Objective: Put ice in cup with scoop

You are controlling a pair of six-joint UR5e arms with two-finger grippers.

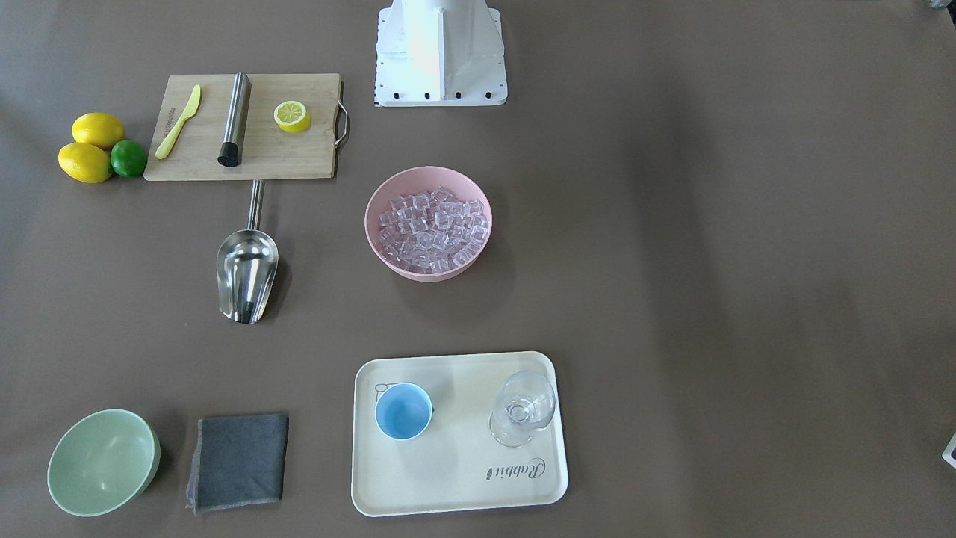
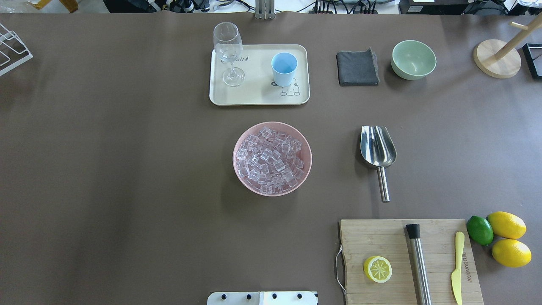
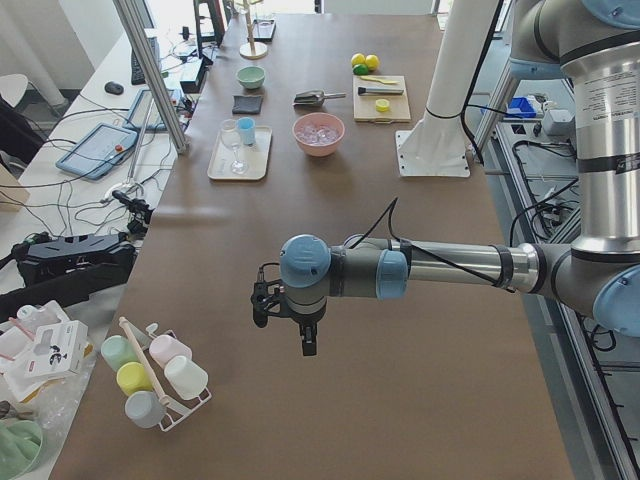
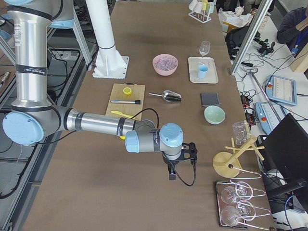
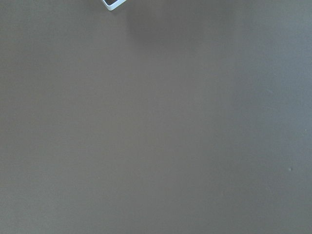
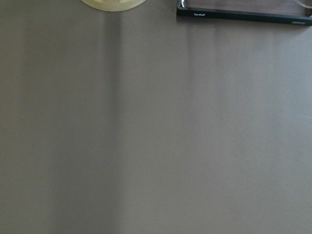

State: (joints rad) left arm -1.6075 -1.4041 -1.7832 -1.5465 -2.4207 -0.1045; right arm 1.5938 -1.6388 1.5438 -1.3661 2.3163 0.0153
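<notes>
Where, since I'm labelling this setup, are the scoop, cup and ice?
scoop (image 2: 377,146): overhead view, middle of its trough.
cup (image 2: 283,79): overhead view, its outer wall.
ice (image 2: 271,160): overhead view, middle of the pile.

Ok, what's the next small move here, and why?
Probably swing the right pincer toward the handle of the scoop: it lies ungrasped on the robot's right side, the ice sits in the pink bowl, and the cup is empty.

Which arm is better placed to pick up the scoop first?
The right arm, probably. The scoop lies on the robot's right half of the table, its handle pointing toward the robot.
</notes>
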